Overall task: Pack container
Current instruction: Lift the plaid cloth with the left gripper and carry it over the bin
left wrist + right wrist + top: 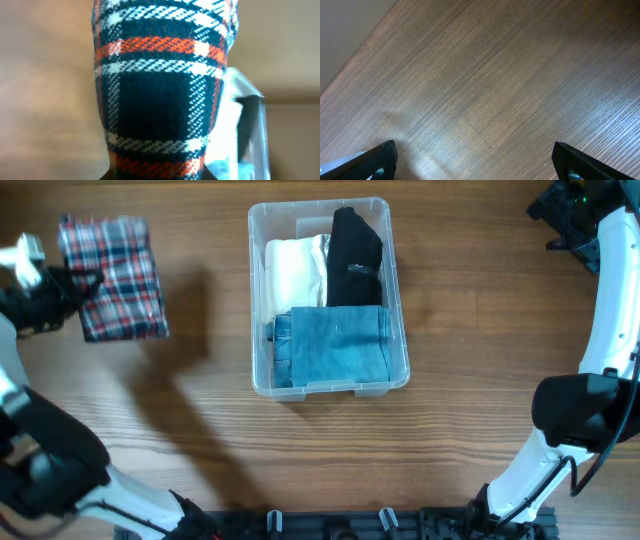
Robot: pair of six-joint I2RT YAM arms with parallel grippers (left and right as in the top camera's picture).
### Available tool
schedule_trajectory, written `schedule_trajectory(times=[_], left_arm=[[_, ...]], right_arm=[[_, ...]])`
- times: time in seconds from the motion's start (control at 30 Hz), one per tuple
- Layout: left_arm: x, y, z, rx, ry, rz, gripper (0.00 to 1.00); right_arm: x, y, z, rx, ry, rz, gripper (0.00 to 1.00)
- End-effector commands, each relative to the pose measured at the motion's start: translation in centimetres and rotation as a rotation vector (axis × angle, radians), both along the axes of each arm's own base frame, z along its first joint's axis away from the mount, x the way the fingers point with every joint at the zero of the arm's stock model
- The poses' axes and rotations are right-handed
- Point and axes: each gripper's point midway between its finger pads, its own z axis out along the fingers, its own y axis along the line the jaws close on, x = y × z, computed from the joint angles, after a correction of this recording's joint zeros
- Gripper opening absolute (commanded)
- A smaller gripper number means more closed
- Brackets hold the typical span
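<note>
The clear container stands at the table's middle. It holds a white garment, a black garment and folded blue denim. A folded red, white and black plaid garment is held up above the table to its left. My left gripper is at that garment's left edge. In the left wrist view the plaid cloth fills the space between the jaws of the left gripper, which is shut on it. The container shows behind it. My right gripper hangs open over bare wood at the far right.
The wooden table lies bare between the container and the right arm. The left arm's base sits at the front left corner. A black rail runs along the table's front edge.
</note>
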Motion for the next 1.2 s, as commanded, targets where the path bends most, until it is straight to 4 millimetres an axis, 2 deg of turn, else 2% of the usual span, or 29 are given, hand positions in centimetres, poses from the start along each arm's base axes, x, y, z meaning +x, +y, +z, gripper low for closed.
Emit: schedule_trajectory(times=[0.0,0.1,0.17,0.2,0.27,0.33,0.4,0.43,0.53,0.77,0.97,1.07,1.17], left_arm=[[-0.2,-8.1,12.0,0.085,-0.29,-0.19,0.04],[-2.7,-16.4,18.1,0.228,-0.499,-0.39,0.04],[-4.6,-21.7,19.9,0.353,-0.58,-0.488,0.04],[-5.4,-23.7,20.2,0.403,-0.601,-0.529,0.04],[-7.5,-28.3,19.9,0.481,-0.636,-0.646,0.04],[-9.5,-32.6,18.7,0.532,-0.643,-0.777,0.04],[-11.3,-36.3,16.2,0.601,-0.619,-0.915,0.04],[-11.6,-37.1,14.8,0.651,-0.592,-0.953,0.04],[-10.8,-37.8,10.9,0.776,-0.479,-0.991,0.04],[-9.7,-38.6,6.0,0.794,-0.375,-1.102,0.04],[-10.7,-38.2,1.8,0.805,-0.236,-1.229,0.04],[-11.3,-38.0,0.6,0.809,-0.203,-1.291,0.04],[-12.0,-38.2,0.3,0.784,-0.207,-1.339,0.04]], right_arm=[[0.2,0.1,-0.7,0.002,0.014,-0.001,1.0],[0.2,0.1,-0.7,0.002,0.014,-0.001,1.0],[0.2,0.1,-0.7,0.002,0.014,-0.001,1.0],[0.2,0.1,-0.7,0.002,0.014,-0.002,1.0],[0.2,0.1,-0.7,0.002,0.014,-0.002,1.0],[0.2,0.1,-0.7,0.002,0.014,-0.001,1.0],[0.2,0.1,-0.7,0.002,0.014,-0.001,1.0],[0.2,0.1,-0.6,0.002,0.013,-0.001,1.0],[0.2,0.1,-0.7,0.002,0.014,-0.001,1.0],[0.2,0.1,-0.7,0.002,0.014,-0.001,1.0],[0.2,0.1,-0.7,0.002,0.014,-0.001,1.0],[0.2,0.1,-0.7,0.002,0.014,-0.001,1.0],[0.2,0.1,-0.7,0.002,0.014,-0.002,1.0]])
